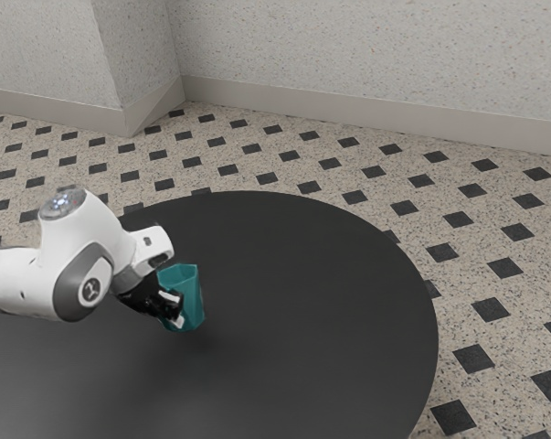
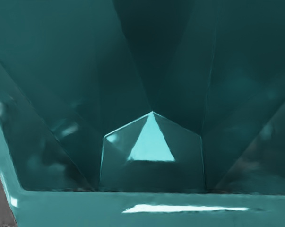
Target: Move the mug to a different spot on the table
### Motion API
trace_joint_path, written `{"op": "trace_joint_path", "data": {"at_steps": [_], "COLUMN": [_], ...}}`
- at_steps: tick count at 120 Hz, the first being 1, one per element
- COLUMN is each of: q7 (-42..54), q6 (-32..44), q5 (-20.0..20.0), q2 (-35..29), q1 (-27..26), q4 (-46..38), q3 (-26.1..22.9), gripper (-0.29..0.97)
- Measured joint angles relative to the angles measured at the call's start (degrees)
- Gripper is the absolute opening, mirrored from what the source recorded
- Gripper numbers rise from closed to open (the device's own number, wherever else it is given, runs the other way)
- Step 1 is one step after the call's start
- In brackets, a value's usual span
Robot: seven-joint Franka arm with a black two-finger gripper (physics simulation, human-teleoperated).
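One teal mug (image 1: 189, 289), tilted, on the exterior view's left of the round black table (image 1: 330, 302). Gripper (image 1: 168, 305) clenched on its wall, fingertips partly hidden. Whether the mug's base touches the table is unclear.

Arm (image 1: 83, 274) bent low, gripper (image 1: 169, 307) pinching mug (image 1: 189, 285) (by its wall)

A plain indoor room, more like a tiled hall or a bare domestic space than a workshop: a speckled floor (image 1: 458, 174) set with small black diamond tiles, rough grey plastered walls (image 1: 366, 41), a pale skirting board (image 1: 348, 102), and one round black bench (image 1: 312, 302).
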Motion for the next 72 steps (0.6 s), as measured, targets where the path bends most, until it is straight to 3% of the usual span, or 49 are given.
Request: {"op": "trace_joint_path", "data": {"at_steps": [49, 72], "q7": [-0.4, 0.1], "q6": [1.7, 1.6], "q5": [-0.2, -0.1], "q2": [4.7, 5.0], "q1": [0.0, -0.1], "q4": [1.2, 1.6], "q3": [-0.4, -0.3], "gripper": [-0.11, 0.3]}}
